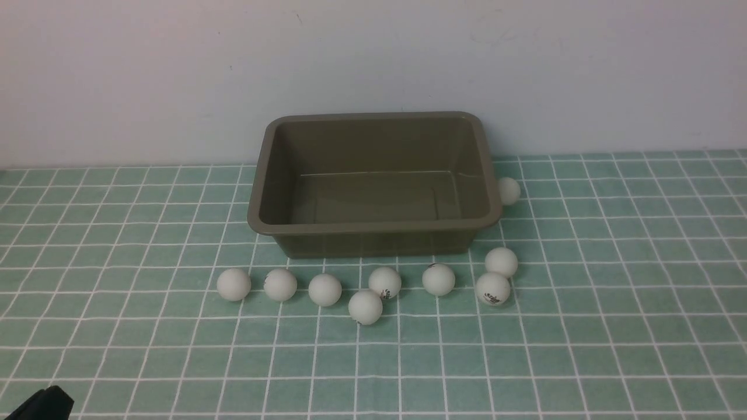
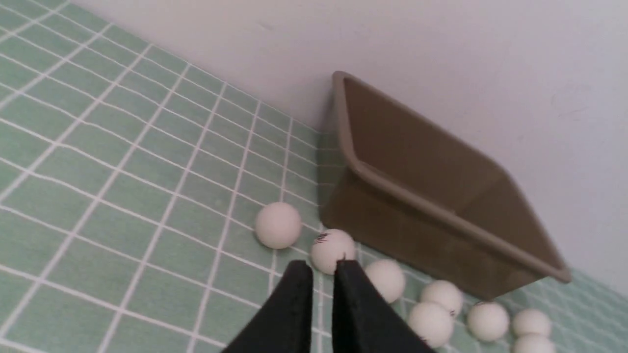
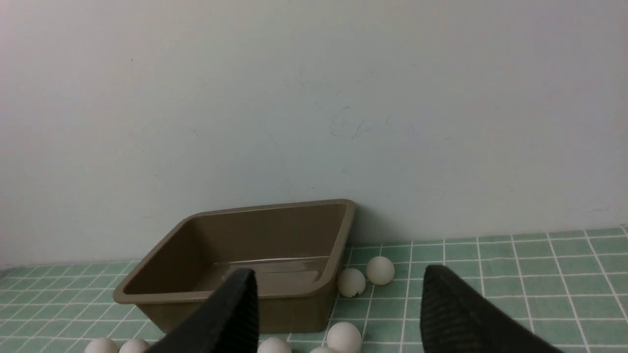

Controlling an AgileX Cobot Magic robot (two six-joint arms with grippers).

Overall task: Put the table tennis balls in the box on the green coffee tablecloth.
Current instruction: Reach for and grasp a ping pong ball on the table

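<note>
The olive-brown box (image 1: 373,224) stands empty at the back of the green coffee tablecloth (image 1: 613,303), against the wall. Several white table tennis balls (image 1: 325,290) lie in a loose row on the cloth just in front of it. Two more balls lie by the box's right side. My left gripper (image 2: 322,267) is shut and holds nothing; in the left wrist view its tips hang over the cloth close to a logo-marked ball (image 2: 332,250) near the row's left end. My right gripper (image 3: 338,272) is open and empty, back from the box (image 3: 162,279).
A plain white wall (image 1: 373,58) rises directly behind the box. A black part of my left arm (image 1: 41,405) shows at the front left corner of the front view. The cloth runs wide on both sides of the box.
</note>
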